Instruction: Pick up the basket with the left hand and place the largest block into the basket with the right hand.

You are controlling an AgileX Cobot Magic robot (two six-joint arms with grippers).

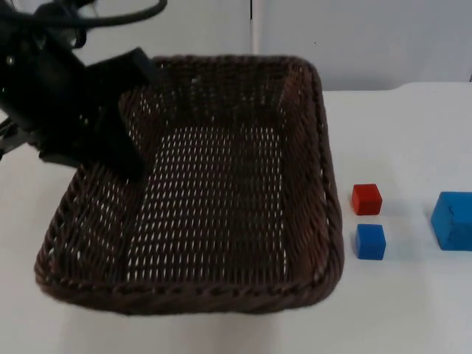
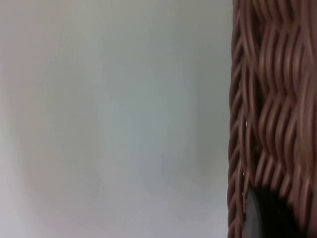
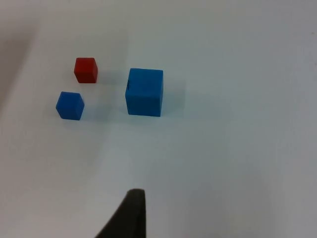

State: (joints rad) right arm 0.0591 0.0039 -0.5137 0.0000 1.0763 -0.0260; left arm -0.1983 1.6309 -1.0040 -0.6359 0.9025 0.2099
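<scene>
Three blocks lie on the white table (image 1: 413, 310) to the right of the basket (image 1: 221, 184), all of them resting on the bare surface and well apart from my grippers. Nearest the table's front edge is the small blue block (image 1: 369, 241), with the small red block (image 1: 366, 199) just behind it, the two close together but not touching. The large blue block (image 1: 453, 220), the biggest of the three, sits further right, apart from the small pair. From my right wrist, the same group appears: small blue block (image 3: 70, 105), small red block (image 3: 85, 70) and large blue block (image 3: 144, 92), with one dark fingertip of my right gripper (image 3: 130, 213) held above the table, short of all three; whether that gripper is apart or together I cannot tell. The dark brown wicker basket is rectangular, tilted, and carries nothing inside. My left gripper (image 1: 110, 140) is clamped on the basket's left wall, one finger inside the weave. From my left wrist, the wicker wall (image 2: 272, 109) runs close beside a black fingertip (image 2: 265, 215). Beyond the basket stands the grey partition wall (image 1: 354, 37).
</scene>
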